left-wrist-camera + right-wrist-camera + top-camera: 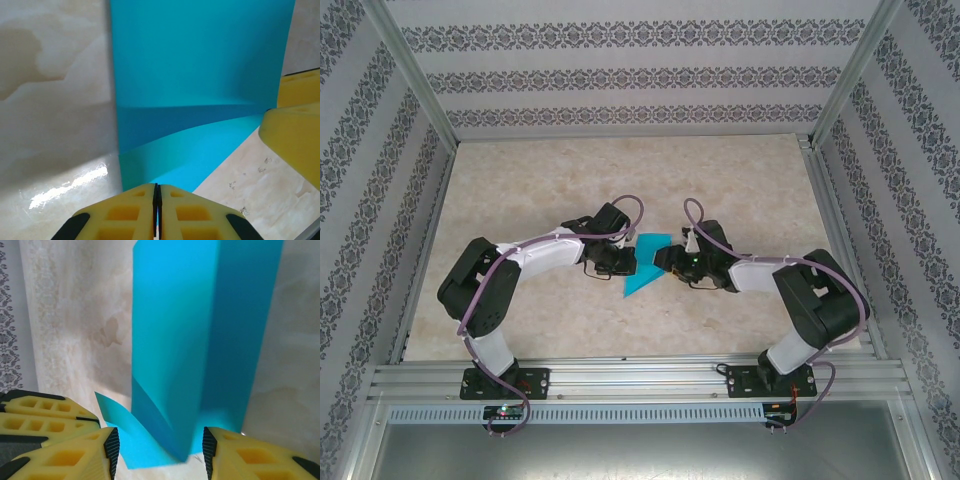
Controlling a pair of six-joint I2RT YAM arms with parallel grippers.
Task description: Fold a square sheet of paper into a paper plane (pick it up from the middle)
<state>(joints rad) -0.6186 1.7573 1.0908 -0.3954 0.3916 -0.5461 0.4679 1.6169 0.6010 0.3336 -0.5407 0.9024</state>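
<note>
Bases: both arms bolted to the rail [640, 375] at the near desk edge, elbows out, wrists turned in toward each other.
Left arm [535, 255]: reaches in from the left. Left jaws pressed together, a thin sliver of teal caught in the seam, so clamped on the paper's near edge.
Right arm [770, 275]: reaches in from the right. Right jaws apart, one finger on each side of the paper, and no contact shows in the right wrist view. One of its yellow fingers [295, 130] sits just beside the sheet's far side.
Square sheet of paper [645, 265]: mid-desk, between the two wrists. Partly folded: the right wrist view shows a long crease splitting a lighter and a darker panel [175, 340], with a small flap low down. The left wrist view shows it curving up from the pinch [200, 60]. Cannot tell whether any edge rests on the desk.
Desk [620, 170]: marble-look top, bare beyond the paper. Patterned walls behind.
Stage, my read: mid-fold, not yet a dart.
Risk 1: only one pinch holds thin paper, so it may sag, swing or slip out if the left wrist moves fast.
Risk 2: right jaws closing off the crease would give a skewed fold or a crumpled panel.
Risk 3: arms pulling apart with both clamped would tear it at the pinch.
</note>
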